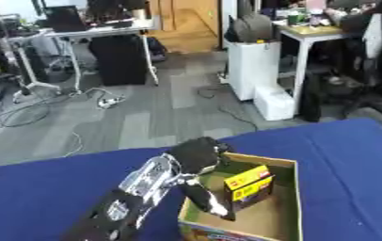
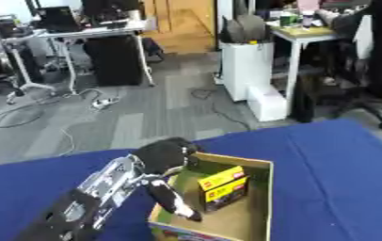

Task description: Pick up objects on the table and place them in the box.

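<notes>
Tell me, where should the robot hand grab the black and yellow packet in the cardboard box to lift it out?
Probably by its yellow top edge, coming from above. The black and yellow packet stands upright and tilted inside the open cardboard box, whose walls block its sides. The left robot hand is right beside it.

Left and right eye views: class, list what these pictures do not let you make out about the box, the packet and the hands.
- Box: its near end is cut off by the bottom edge in both views.
- Black and yellow packet: its label print is too blurred to read.
- Left hand: blurred, so whether it touches the packet is unclear.
- Right hand: in neither view.
</notes>
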### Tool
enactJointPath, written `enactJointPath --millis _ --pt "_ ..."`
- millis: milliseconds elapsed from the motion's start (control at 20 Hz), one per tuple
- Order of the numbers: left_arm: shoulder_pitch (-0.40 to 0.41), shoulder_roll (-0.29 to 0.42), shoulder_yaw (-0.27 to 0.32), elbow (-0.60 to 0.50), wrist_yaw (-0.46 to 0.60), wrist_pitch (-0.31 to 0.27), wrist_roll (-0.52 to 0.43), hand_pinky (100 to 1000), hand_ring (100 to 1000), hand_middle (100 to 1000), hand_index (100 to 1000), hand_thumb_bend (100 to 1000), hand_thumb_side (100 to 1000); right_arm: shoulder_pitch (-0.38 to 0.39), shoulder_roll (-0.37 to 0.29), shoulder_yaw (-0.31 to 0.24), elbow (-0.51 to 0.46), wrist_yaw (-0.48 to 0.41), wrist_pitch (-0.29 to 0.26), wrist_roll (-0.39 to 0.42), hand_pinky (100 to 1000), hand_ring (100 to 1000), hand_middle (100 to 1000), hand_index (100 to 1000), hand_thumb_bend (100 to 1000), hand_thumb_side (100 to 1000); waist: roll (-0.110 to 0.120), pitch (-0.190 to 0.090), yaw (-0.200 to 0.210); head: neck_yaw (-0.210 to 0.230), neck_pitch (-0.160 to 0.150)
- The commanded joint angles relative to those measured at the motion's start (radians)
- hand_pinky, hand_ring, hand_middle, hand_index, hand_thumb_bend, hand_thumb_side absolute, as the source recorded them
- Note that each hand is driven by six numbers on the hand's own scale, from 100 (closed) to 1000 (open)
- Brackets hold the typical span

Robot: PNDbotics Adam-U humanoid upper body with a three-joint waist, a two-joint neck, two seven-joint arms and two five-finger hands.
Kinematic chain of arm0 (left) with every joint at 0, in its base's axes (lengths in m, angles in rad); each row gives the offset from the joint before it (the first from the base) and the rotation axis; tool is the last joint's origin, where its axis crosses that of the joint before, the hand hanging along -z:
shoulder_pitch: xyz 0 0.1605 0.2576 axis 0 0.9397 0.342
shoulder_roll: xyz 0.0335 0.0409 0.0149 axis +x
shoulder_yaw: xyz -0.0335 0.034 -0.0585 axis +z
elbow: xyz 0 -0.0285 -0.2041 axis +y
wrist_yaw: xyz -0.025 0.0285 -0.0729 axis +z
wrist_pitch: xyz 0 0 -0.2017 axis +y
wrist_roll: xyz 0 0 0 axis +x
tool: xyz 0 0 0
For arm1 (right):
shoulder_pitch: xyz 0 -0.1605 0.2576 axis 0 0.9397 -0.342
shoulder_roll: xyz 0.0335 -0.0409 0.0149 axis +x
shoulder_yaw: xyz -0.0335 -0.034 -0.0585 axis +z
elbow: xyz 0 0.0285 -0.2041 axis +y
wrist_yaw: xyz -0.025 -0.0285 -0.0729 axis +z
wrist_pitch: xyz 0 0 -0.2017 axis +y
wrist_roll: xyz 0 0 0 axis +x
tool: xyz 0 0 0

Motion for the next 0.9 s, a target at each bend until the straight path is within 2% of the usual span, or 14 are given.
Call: enactJointPath --millis 50,300,350,550,700,900 --pt "0.004 0.031 0.022 -0.095 0.083 0.035 0.058 823 843 911 806 746 875 -0.004 -0.03 -0.012 -0.013 0.008 0.001 -0.003 330 380 440 516 100 1000 -0.009 -0.007 0.005 0.011 -0.03" --pt "0.049 0.056 0.039 -0.254 0.228 0.117 0.162 734 772 895 801 756 856 0.002 -0.029 -0.015 -0.013 0.011 0.001 0.0 329 380 440 516 100 1000 -0.012 -0.008 0.012 0.012 -0.046" --pt "0.062 0.055 0.044 -0.29 0.261 0.135 0.185 741 778 898 801 756 858 0.004 -0.028 -0.015 -0.013 0.012 0.001 0.0 329 380 440 516 100 1000 -0.013 -0.009 0.014 0.014 -0.051" --pt "0.115 0.048 0.066 -0.424 0.365 0.191 0.264 673 723 870 795 743 841 0.011 -0.025 -0.018 -0.013 0.014 0.001 -0.003 329 380 440 516 100 1000 -0.019 -0.012 0.024 0.024 -0.063" --pt "0.168 0.035 0.087 -0.515 0.424 0.227 0.324 626 677 849 783 721 826 0.017 -0.024 -0.02 -0.013 0.018 0.001 -0.001 329 380 440 516 100 1000 -0.023 -0.015 0.032 0.024 -0.062" --pt "0.247 0.007 0.102 -0.618 0.48 0.238 0.407 599 616 804 757 664 809 0.032 -0.019 -0.025 -0.013 0.027 0.001 0.011 329 380 440 515 100 1000 -0.032 -0.013 0.047 0.015 -0.037"
